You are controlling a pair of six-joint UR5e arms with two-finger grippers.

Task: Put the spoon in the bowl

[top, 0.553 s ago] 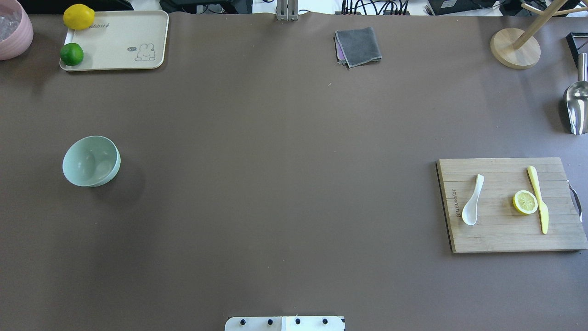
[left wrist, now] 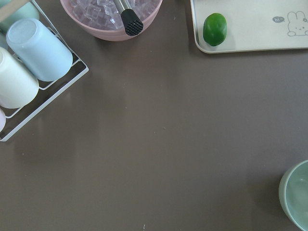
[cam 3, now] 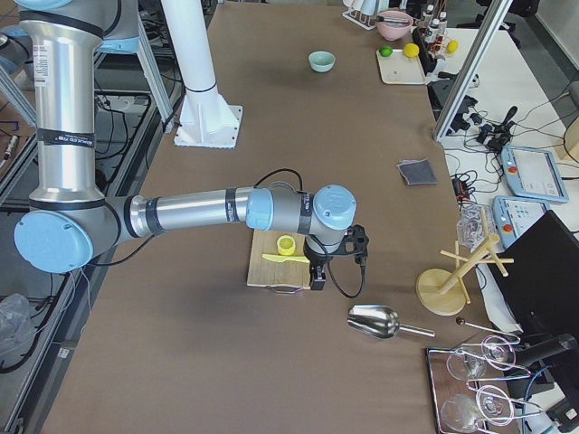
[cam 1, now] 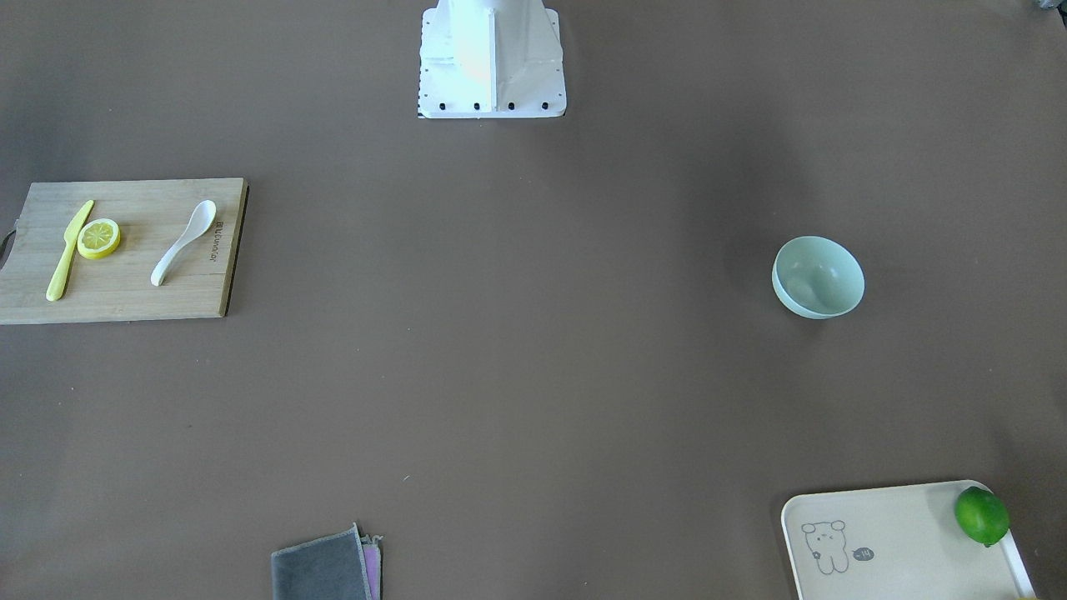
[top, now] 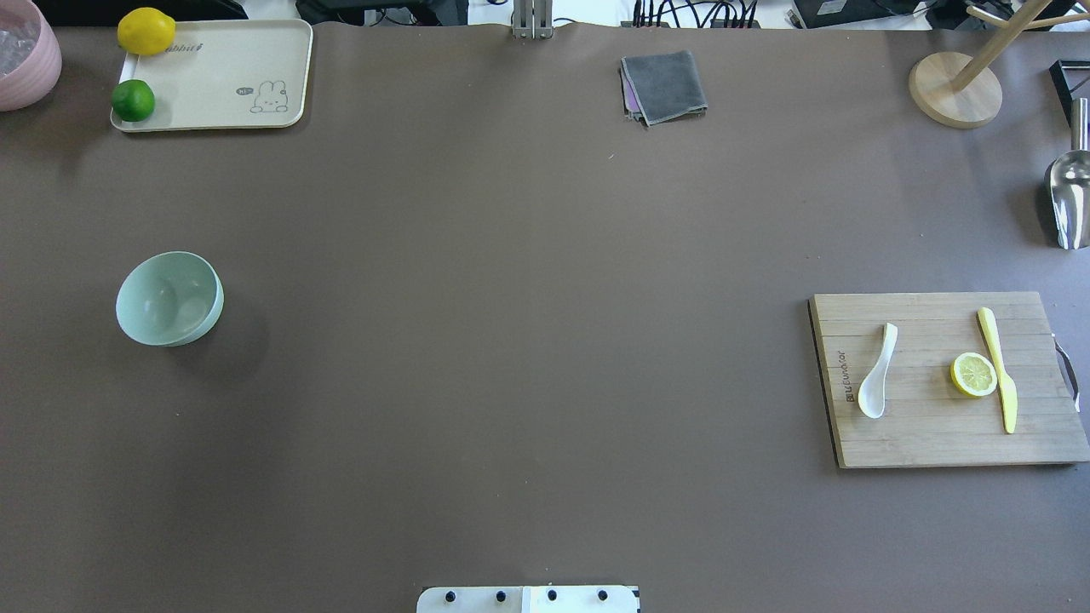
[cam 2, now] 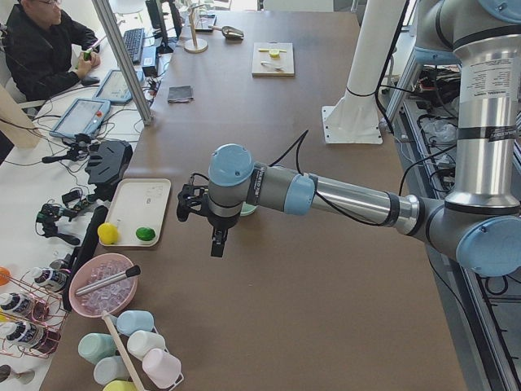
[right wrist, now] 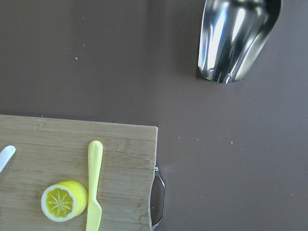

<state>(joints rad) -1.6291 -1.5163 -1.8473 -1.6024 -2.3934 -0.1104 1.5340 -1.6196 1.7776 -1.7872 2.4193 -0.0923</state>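
Brown tabletop [top: 528, 340]: glossy white soup spoon [top: 877, 372] is laid on wooden cutting board [top: 928, 434], well apart from mint-green round bowl [top: 169, 298]. Openings of left gripper [cam 2: 217, 242] and right gripper [cam 3: 317, 277] cannot be told.

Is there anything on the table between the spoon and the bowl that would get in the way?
Nothing visible does. The spoon lies on the cutting board, the bowl far across the table, only bare surface between them. The lemon slice and yellow knife lie beyond the spoon, away from the bowl.
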